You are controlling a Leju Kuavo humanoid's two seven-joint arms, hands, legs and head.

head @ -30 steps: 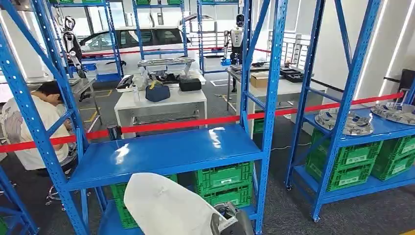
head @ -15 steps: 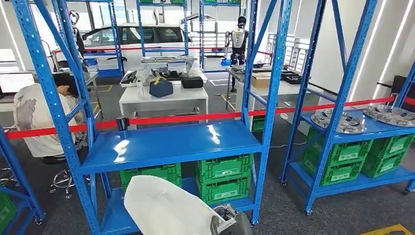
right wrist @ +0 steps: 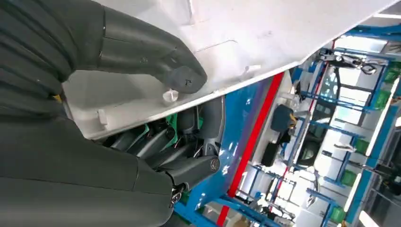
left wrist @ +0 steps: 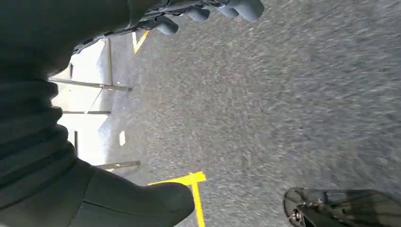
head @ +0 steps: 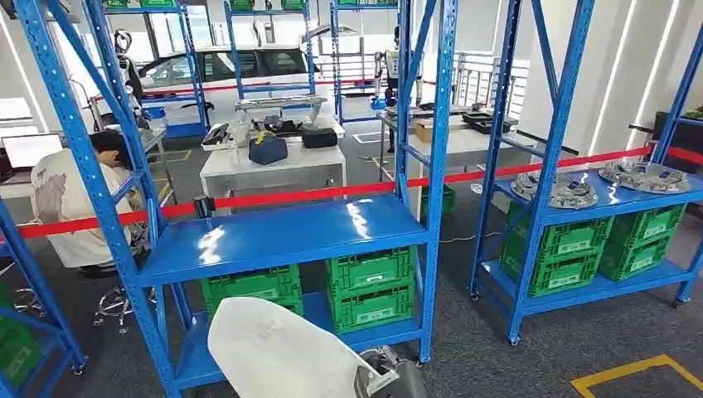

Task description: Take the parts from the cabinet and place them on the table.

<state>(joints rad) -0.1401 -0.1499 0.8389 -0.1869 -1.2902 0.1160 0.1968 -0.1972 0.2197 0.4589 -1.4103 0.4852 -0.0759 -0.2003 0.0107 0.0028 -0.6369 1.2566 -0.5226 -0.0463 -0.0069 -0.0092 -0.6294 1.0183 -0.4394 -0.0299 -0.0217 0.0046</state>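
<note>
The right hand (right wrist: 142, 137) grasps a white panel part (head: 278, 352), thumb pressed on one face and darker fingers curled under the edge; in the head view the part sits low and near, in front of the blue cabinet (head: 282, 236). The cabinet's middle shelf is bare and glossy, with green crates (head: 369, 286) on the level below. The left hand (left wrist: 203, 12) hangs over grey carpet (left wrist: 283, 109), fingers loosely apart and holding nothing. A second blue rack (head: 580, 207) to the right carries round metal parts (head: 564, 191) above more green crates. A red barrier tape (head: 315, 195) runs behind the cabinet. Farther off stands a white table (head: 273, 170), and at far left a seated person (head: 70, 203) in a pale shirt.
</note>
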